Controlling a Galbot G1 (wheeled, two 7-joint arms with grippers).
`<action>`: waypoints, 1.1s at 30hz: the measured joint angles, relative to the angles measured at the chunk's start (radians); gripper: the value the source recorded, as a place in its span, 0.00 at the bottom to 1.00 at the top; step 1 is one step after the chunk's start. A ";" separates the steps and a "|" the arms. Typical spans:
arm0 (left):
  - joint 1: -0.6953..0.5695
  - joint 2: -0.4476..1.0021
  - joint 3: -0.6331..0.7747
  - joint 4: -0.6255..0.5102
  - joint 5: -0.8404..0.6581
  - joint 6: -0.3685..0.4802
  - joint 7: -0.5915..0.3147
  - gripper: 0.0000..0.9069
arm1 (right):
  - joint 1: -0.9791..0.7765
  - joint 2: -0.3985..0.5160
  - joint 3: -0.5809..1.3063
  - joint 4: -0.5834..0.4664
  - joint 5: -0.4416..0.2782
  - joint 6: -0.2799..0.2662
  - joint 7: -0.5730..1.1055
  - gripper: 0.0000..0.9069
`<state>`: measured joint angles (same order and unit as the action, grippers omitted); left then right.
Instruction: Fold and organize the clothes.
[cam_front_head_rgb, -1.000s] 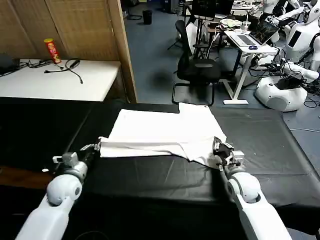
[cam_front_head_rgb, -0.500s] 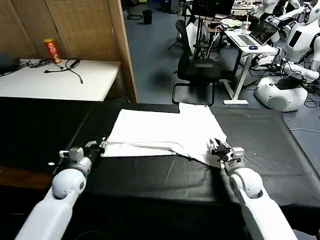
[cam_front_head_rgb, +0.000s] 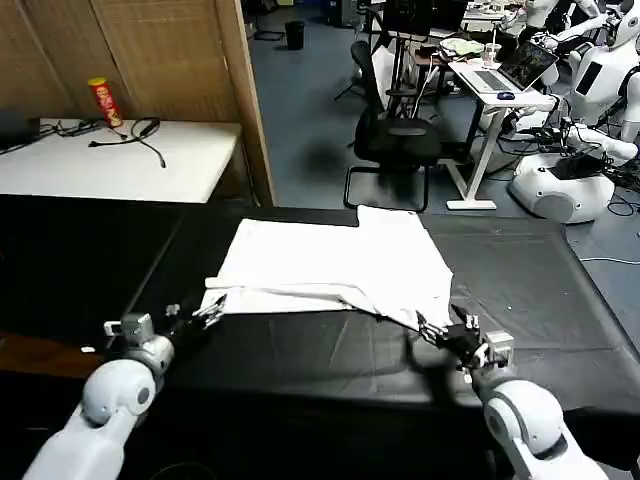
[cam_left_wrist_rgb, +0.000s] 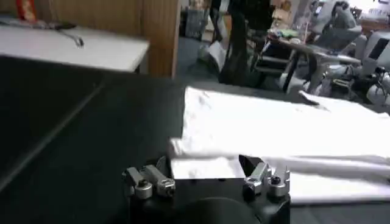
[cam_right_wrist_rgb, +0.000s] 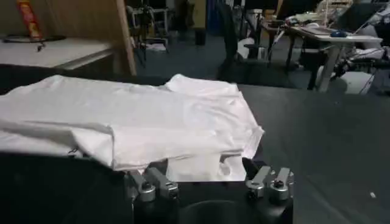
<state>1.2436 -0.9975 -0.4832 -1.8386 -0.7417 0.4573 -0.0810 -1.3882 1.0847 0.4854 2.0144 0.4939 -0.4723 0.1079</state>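
Both grippers free near the shirt's front edge

The white T-shirt (cam_front_head_rgb: 335, 265) lies on the black bench (cam_front_head_rgb: 540, 290), its near edge folded over. The left gripper (cam_front_head_rgb: 205, 312) is just beside its near left corner, the right gripper (cam_front_head_rgb: 432, 330) just beside its near right corner; both have fingers open, holding nothing. The next fold probably needs a new grip on the folded edge.

The head camera looks forward and down over the black surface (cam_front_head_rgb: 300, 350). Each wrist camera sits low behind its own gripper, close to the T-shirt (cam_front_head_rgb: 330, 265), which all views share.
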 joint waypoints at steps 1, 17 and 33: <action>0.002 0.000 0.000 0.000 0.002 0.000 0.000 0.96 | -0.005 0.002 0.002 0.000 0.003 0.001 0.002 0.80; 0.005 0.010 0.003 0.024 0.006 -0.001 0.008 0.01 | -0.010 0.001 -0.007 -0.029 0.003 0.004 0.002 0.04; 0.036 0.073 0.010 -0.008 0.043 0.007 -0.007 0.00 | -0.067 -0.080 0.032 0.063 0.066 -0.104 0.062 0.02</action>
<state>1.2796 -0.9248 -0.4733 -1.8469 -0.6984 0.4639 -0.0881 -1.4556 1.0046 0.5170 2.0773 0.5603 -0.5760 0.1703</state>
